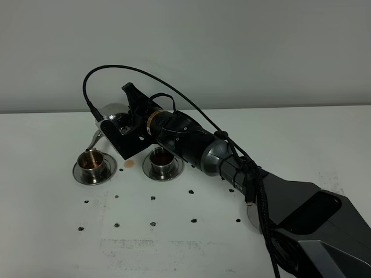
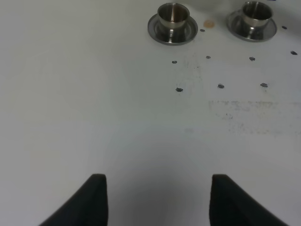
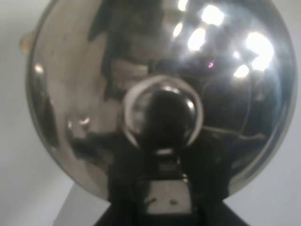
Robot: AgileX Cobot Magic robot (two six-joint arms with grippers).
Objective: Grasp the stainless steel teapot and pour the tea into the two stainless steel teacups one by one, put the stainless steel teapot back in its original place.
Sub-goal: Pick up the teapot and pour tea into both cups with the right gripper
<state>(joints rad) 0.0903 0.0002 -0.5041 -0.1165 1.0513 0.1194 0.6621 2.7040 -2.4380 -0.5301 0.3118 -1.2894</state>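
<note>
Here the right gripper [image 1: 119,124], closed on the teapot [image 1: 110,113], tilts its spout above the left cup [image 1: 93,160]; its wrist view shows the pot's shiny top up close. The left gripper [image 2: 157,197] hangs open over bare table [image 2: 94,117].

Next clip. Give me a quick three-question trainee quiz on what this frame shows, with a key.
1. True or false: the right gripper holds the teapot tilted, spout above the left cup.
2. Which cup already holds tea? A) right cup B) neither
3. Fill in: the left gripper is ___ and holds nothing.

Key: 1 true; 2 A; 3 open.
</note>
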